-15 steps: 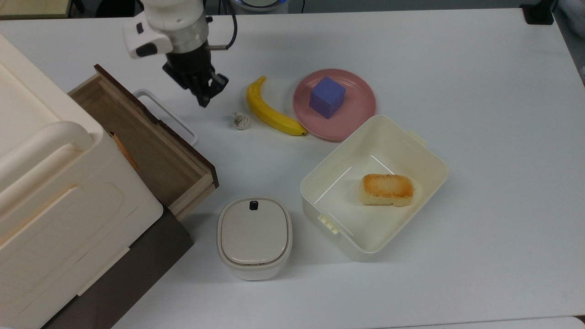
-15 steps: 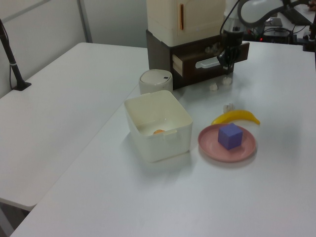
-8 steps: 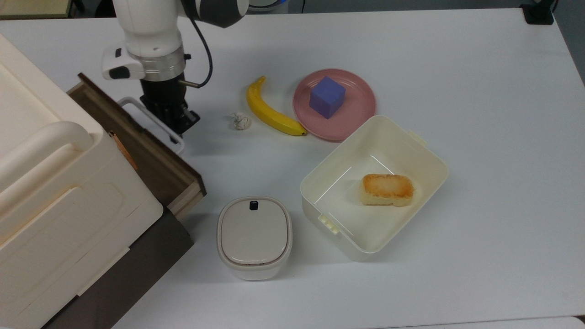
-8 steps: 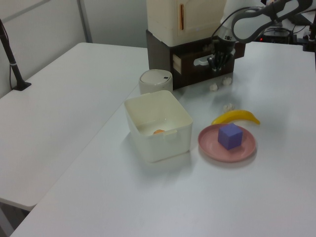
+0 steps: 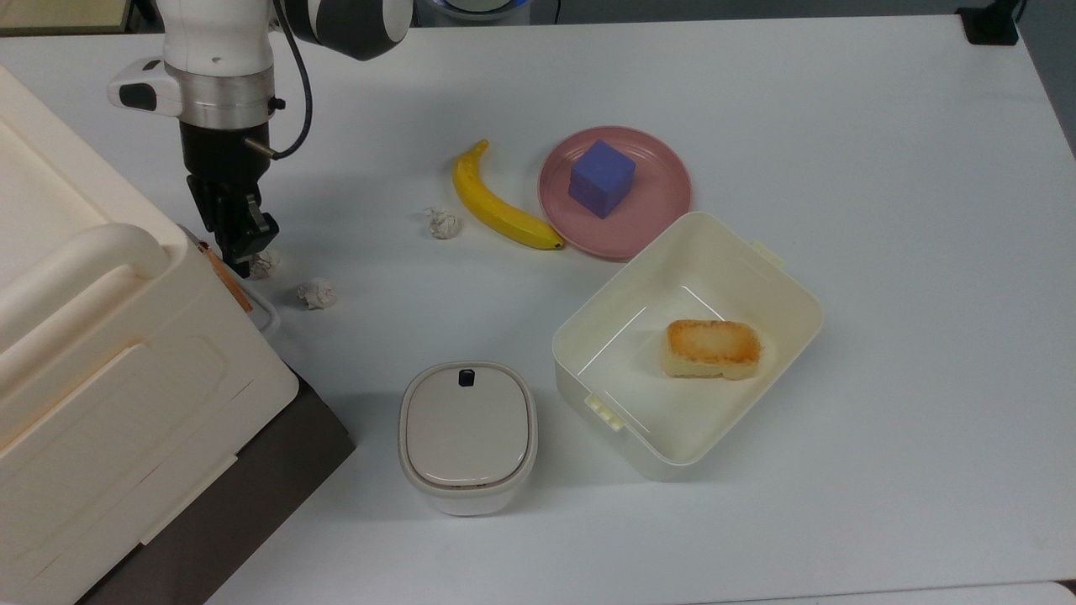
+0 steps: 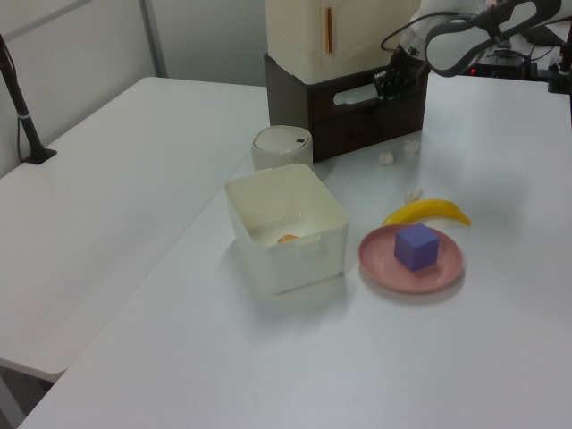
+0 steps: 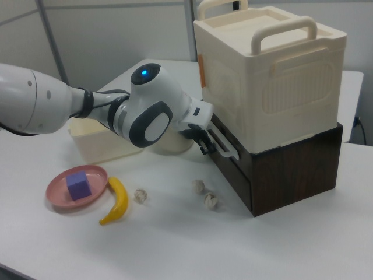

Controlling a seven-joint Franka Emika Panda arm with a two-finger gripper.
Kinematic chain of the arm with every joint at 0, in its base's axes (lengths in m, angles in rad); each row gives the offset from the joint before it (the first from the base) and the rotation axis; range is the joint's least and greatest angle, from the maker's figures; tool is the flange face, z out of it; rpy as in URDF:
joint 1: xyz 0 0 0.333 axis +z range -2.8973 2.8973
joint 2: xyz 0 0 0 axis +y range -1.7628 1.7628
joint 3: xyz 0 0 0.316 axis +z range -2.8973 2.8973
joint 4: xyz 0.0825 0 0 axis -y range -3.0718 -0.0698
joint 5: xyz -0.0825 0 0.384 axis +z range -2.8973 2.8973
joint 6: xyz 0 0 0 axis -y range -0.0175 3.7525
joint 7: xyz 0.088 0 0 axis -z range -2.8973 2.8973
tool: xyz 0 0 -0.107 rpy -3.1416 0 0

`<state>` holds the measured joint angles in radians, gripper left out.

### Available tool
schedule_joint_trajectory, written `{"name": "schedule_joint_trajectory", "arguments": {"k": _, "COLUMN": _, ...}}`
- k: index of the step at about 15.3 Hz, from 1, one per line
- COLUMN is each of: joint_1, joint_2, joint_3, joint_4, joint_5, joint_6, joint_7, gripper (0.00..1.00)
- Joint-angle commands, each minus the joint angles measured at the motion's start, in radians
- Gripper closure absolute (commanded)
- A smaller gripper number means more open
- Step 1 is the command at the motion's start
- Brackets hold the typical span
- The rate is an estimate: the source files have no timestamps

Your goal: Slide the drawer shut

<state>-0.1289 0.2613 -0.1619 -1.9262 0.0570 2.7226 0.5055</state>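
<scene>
- The gripper (image 7: 205,146) presses on the white handle (image 7: 224,146); its fingers are closed.
- The drawer (image 7: 233,160) sits flush in the dark cabinet (image 7: 291,169), under the cream box (image 7: 271,76).
- It seems stiff and light; pushing the front panel should be enough.

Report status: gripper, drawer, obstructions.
Gripper at the white handle. Drawer pushed in, front flush with the dark cabinet base. Paper balls on the table, clear of the front.

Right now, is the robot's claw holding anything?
Gripper: pressed against the drawer by its white handle; closed, holding nothing.
</scene>
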Motion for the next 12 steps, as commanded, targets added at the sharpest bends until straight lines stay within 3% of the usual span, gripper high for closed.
{"name": "schedule_joint_trajectory", "arguments": {"k": 1, "joint_1": 0.008, "joint_2": -0.002, "joint_3": -0.038, "joint_4": 0.0, "joint_5": 0.001, "joint_6": 0.069, "joint_7": 0.031, "gripper": 1.0}}
{"name": "schedule_joint_trajectory", "arguments": {"k": 3, "joint_1": 0.011, "joint_2": -0.008, "joint_3": -0.038, "joint_4": -0.003, "joint_5": -0.025, "joint_6": 0.031, "joint_7": 0.012, "gripper": 1.0}}
{"name": "schedule_joint_trajectory", "arguments": {"k": 6, "joint_1": 0.021, "joint_2": -0.052, "joint_3": -0.033, "joint_4": 0.004, "joint_5": -0.032, "joint_6": -0.149, "joint_7": -0.05, "gripper": 1.0}}
{"name": "schedule_joint_trajectory", "arguments": {"k": 9, "joint_1": 0.032, "joint_2": -0.147, "joint_3": -0.007, "joint_4": 0.039, "joint_5": -0.034, "joint_6": -0.483, "joint_7": -0.169, "gripper": 1.0}}
{"name": "schedule_joint_trajectory", "arguments": {"k": 12, "joint_1": 0.032, "joint_2": -0.195, "joint_3": 0.034, "joint_4": 0.146, "joint_5": -0.036, "joint_6": -0.824, "joint_7": -0.249, "gripper": 1.0}}
